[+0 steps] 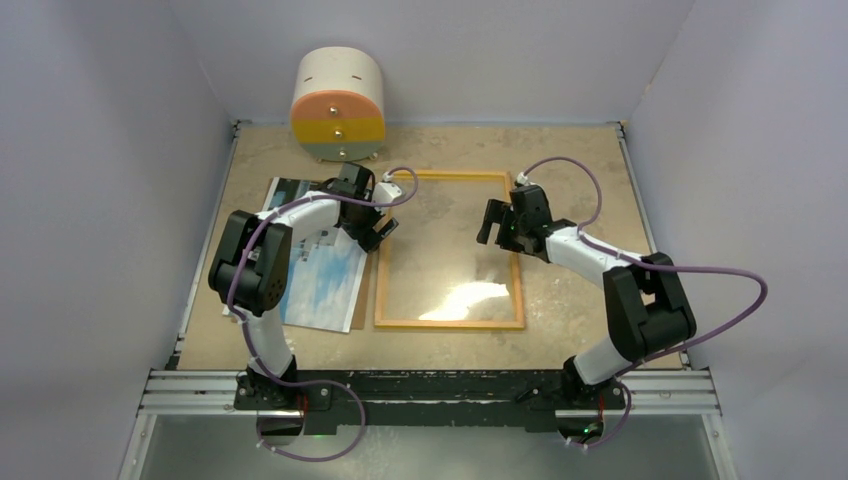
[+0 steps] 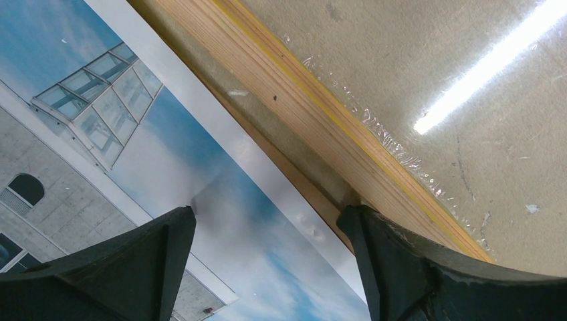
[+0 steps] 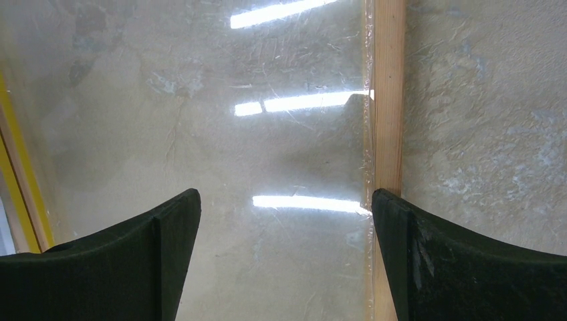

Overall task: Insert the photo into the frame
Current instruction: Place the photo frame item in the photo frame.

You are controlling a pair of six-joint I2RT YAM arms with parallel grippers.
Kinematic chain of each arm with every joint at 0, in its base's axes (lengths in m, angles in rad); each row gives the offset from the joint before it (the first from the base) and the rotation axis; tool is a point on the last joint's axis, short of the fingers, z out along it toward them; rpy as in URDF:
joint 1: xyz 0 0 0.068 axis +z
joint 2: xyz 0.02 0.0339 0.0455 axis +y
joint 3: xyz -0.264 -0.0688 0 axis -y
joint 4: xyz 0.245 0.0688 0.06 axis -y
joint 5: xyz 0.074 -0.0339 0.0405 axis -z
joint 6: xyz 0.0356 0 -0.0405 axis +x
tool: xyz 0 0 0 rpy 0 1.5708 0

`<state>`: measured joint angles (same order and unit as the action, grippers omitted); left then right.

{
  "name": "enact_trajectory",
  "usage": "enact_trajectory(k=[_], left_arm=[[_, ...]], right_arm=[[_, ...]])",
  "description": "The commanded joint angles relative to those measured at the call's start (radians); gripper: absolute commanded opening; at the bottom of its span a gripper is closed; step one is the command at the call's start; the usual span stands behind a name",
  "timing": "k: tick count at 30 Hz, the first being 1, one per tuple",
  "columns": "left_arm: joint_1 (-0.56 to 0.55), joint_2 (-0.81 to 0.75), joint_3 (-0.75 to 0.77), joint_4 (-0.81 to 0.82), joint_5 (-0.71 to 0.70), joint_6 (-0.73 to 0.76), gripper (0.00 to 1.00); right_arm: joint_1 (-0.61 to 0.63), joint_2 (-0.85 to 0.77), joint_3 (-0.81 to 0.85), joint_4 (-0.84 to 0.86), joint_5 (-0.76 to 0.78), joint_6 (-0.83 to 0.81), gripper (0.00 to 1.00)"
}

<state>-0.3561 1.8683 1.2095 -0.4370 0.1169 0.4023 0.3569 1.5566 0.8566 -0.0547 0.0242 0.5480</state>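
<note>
A: So, where does the photo (image 1: 325, 285) lie?

B: Flat and picture side up by the left edge of the bench (image 1: 585, 160), with its near end toward the near-left corner. The left arm reaches across its far part. The left wrist view shows blue sky, cloud and a pale glazed building on it.

A: And the frame (image 1: 450, 323)?

B: It is flat in the middle of the bench, wood-coloured side up, with its long sides running from the near edge toward the far edge. Its left rail sits just beside the photo's right edge, and a thin brown strip (image 1: 368, 280) shows between them. A clear pane (image 1: 450, 250) fills it and reflects the ceiling lights.

A: What about the left gripper (image 1: 380, 235)?

B: It is low over that seam, fingers spread and holding nothing. One finger is above the photo, the other at the frame's left rail. I cannot tell whether either one touches.

A: And the right gripper (image 1: 492, 222)?

B: It is over the frame's right side, also spread wide and empty. One finger is above the pane, the other by the right rail.

A: Anything else?

B: A round drawer unit (image 1: 338, 105) with orange, yellow and grey-green fronts stands at the far edge, toward the far-left corner.
</note>
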Motion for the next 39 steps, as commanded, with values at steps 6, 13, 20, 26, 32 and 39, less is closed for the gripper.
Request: enact_trajectory(k=[6,13,20,26,32,39], left_arm=[[-0.035,0.036,0.02,0.027,0.017,-0.014,0.9],[-0.037,0.036,0.019,0.029,0.015,-0.01,0.9],[-0.04,0.038,0.018,0.03,0.01,-0.005,0.9],[-0.047,0.043,0.019,0.034,0.005,-0.006,0.9],[-0.05,0.044,0.021,0.033,-0.002,0.001,0.9],[-0.052,0.047,0.022,0.034,-0.005,0.001,0.9]], right_arm=[[0.017,0.037,-0.054,0.067,-0.199,0.09,0.99],[0.017,0.053,-0.076,0.105,-0.23,0.1,0.99],[0.016,0.039,-0.138,0.171,-0.332,0.149,0.98],[-0.012,0.037,-0.186,0.266,-0.445,0.205,0.97],[-0.074,-0.026,-0.252,0.358,-0.546,0.261,0.96],[-0.097,-0.104,-0.273,0.46,-0.671,0.34,0.96]])
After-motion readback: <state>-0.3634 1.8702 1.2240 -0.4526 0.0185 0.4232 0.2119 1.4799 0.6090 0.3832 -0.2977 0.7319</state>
